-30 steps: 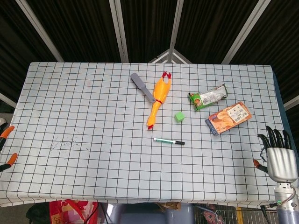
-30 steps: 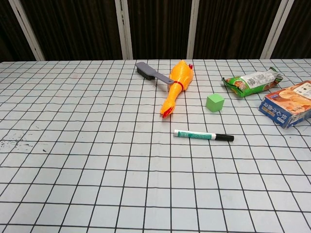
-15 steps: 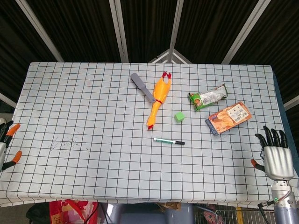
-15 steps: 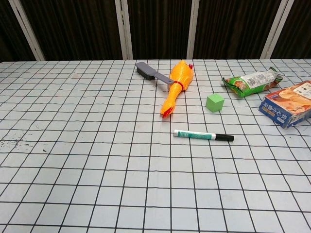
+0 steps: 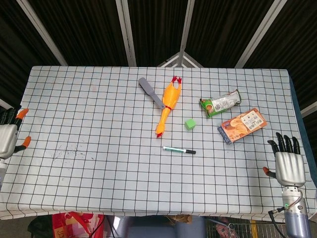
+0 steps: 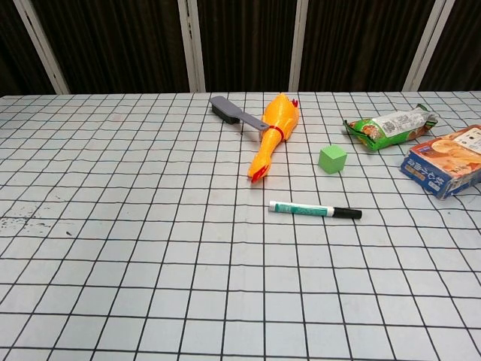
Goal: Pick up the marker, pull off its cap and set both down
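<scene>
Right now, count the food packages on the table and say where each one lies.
2. The green snack bag lies far right. The orange box lies just nearer and further right, apart from the bag. None seems hidden.

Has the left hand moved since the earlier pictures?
Yes. In the head view the left hand has risen along the table's left edge, and more of it shows.

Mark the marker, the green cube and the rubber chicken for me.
marker (image 6: 304,210): chest view, on the white and green barrel.
green cube (image 6: 332,159): chest view, on its front face.
rubber chicken (image 5: 167,104): head view, on the orange body near the red band.
</scene>
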`<state>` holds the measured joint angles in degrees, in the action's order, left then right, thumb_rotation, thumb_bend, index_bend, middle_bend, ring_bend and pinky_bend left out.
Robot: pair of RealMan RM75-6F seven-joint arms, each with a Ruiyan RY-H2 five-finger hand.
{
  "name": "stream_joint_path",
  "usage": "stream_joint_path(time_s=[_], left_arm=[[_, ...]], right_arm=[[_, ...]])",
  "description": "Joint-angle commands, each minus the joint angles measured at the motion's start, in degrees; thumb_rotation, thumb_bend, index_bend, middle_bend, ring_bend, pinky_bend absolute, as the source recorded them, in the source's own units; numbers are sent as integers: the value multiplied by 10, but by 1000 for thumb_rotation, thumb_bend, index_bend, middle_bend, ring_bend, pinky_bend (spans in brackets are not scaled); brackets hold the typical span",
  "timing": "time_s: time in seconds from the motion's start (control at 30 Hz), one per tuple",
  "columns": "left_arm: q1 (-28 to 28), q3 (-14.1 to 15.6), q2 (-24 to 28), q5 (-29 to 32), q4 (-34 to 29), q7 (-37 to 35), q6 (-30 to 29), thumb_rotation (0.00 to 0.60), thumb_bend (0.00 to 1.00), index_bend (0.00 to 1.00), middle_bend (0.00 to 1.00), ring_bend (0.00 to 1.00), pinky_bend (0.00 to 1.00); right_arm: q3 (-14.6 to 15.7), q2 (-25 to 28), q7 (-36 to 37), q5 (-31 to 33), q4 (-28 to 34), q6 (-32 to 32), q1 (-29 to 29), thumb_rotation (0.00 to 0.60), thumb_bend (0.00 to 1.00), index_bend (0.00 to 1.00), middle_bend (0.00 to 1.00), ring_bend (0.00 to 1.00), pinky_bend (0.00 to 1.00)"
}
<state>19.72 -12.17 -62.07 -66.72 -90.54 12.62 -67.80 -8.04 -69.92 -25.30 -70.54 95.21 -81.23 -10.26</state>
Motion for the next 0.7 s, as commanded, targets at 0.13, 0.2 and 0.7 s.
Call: stream_joint_path(time_s=[0.13, 0.2, 0.7], left_arm=[[81, -50, -46, 79, 44, 78, 54, 600, 493, 113, 0, 0, 0], [102, -61, -48, 103, 46, 110, 61, 600, 493, 113, 0, 0, 0], [259, -125, -147, 258, 124, 221, 90, 600, 493, 112, 0, 0, 0]], right_arm=[[-13, -10, -40, 30, 8, 9, -13, 600, 80, 265, 102, 71, 0], [-15, -14, -50, 38, 9, 12, -18, 600, 79, 266, 101, 71, 0], [-28, -21, -121, 80, 36, 16, -43, 600, 80, 266, 101, 65, 0]])
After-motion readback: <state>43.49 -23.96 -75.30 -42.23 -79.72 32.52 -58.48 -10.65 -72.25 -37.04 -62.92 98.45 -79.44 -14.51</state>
